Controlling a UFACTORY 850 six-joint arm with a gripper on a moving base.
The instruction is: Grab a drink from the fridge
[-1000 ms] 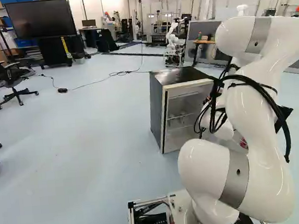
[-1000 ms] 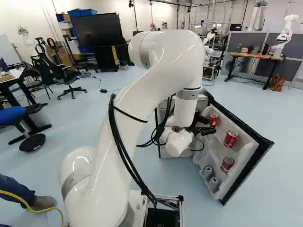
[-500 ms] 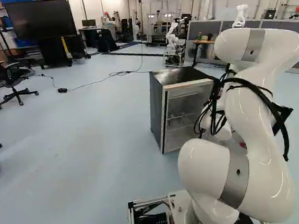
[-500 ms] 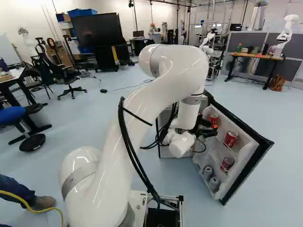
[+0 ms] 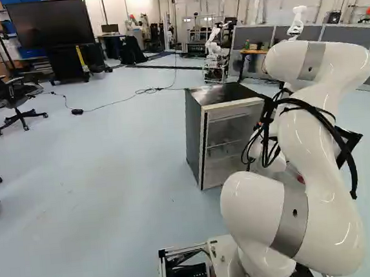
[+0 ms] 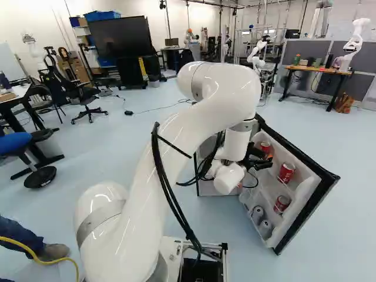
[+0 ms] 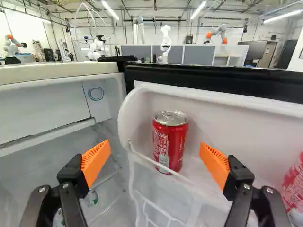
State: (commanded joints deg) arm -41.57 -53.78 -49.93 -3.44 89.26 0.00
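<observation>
In the right base view my gripper [image 6: 262,157] reaches in at the open fridge door [image 6: 299,194], close to the upper red can [image 6: 265,147]. In the wrist view the gripper [image 7: 155,163] stands wide open with nothing between its orange pads. A red can [image 7: 170,141] stands upright on the door's top shelf, ahead of the fingers and between their lines. A second red can [image 7: 294,189] shows beside it, partly out of view. Lower in the door are another red can [image 6: 282,204] and grey cans [image 6: 265,228]. The fridge cabinet [image 5: 198,137] stands beyond the arm.
A thin white rail [image 7: 161,165] crosses in front of the can on the door shelf. The fridge's inner compartment [image 7: 52,156] lies beside the gripper. Further back are a wooden table [image 6: 320,70] and another robot [image 6: 354,41].
The upper arm has lowered and shifted forward toward the fridge, while the gripper has moved slightly toward the door. The base, fridge and cans have kept their places.
</observation>
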